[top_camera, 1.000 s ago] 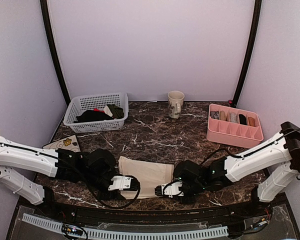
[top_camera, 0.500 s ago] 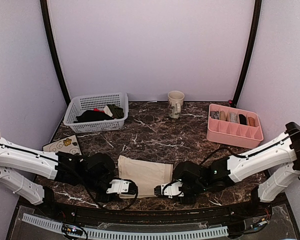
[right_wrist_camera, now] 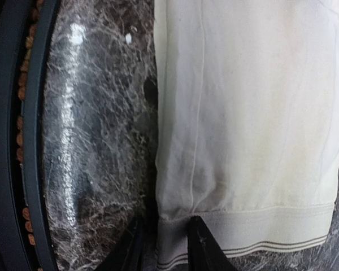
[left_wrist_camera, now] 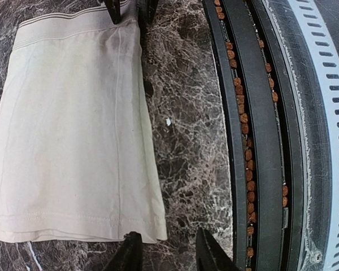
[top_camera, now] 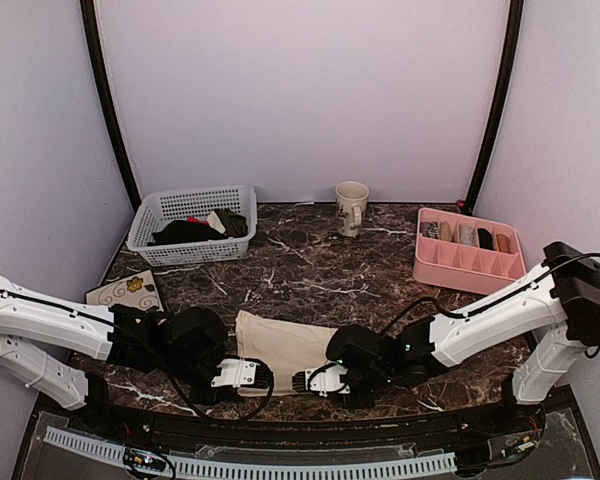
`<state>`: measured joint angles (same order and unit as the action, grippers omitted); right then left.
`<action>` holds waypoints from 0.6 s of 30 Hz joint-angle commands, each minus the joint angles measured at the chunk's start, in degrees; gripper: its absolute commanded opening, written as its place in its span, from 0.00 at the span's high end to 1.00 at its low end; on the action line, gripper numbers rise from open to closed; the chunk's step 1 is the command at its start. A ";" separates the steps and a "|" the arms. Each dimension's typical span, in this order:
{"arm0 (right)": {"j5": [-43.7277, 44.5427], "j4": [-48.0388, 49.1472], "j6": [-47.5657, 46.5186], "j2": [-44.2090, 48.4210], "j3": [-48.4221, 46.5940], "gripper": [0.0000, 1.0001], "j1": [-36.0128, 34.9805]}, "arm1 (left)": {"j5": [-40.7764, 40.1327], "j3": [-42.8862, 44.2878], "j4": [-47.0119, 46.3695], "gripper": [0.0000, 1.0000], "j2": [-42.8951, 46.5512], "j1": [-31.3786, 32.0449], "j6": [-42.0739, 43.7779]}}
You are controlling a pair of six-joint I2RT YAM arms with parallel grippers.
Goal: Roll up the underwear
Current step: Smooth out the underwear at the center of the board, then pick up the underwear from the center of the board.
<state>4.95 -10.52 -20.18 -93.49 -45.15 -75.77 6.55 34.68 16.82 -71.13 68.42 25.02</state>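
The cream-beige underwear (top_camera: 285,345) lies flat near the table's front edge. It also shows in the left wrist view (left_wrist_camera: 73,130) and the right wrist view (right_wrist_camera: 254,113). My left gripper (top_camera: 248,383) (left_wrist_camera: 165,254) is open, and its fingers stand either side of the cloth's near hem corner, just short of it. My right gripper (top_camera: 310,384) (right_wrist_camera: 165,245) is open at the other end. One of its fingers (right_wrist_camera: 200,243) lies over the striped waistband and the other is on the marble beside the cloth's near edge. That edge is slightly puckered there.
A white basket (top_camera: 192,225) of dark garments stands at the back left. A mug (top_camera: 351,207) is at the back centre and a pink divided tray (top_camera: 468,280) at the right. A floral tile (top_camera: 125,290) lies at the left. A black rail (left_wrist_camera: 254,141) runs along the front edge.
My right gripper has slid left along the front edge onto the waistband end. My left gripper has dropped slightly toward the front edge. The cloth lies as before.
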 commanded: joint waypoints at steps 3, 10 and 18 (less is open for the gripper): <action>0.10 -3.74 0.81 -3.71 -0.52 0.78 -0.89 | -1.16 -0.99 1.80 0.65 2.34 0.30 0.48; -0.05 -4.83 1.69 -3.66 -1.01 1.00 -0.88 | -0.21 -2.30 0.77 0.70 2.34 0.27 3.35; -0.28 -5.01 2.49 -3.46 -1.43 1.00 -0.96 | 0.23 -2.06 -2.66 0.72 -1.75 0.30 6.42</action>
<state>4.95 -10.98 -18.92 -95.09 -47.00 -76.23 5.56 32.99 15.92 -71.81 68.42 29.26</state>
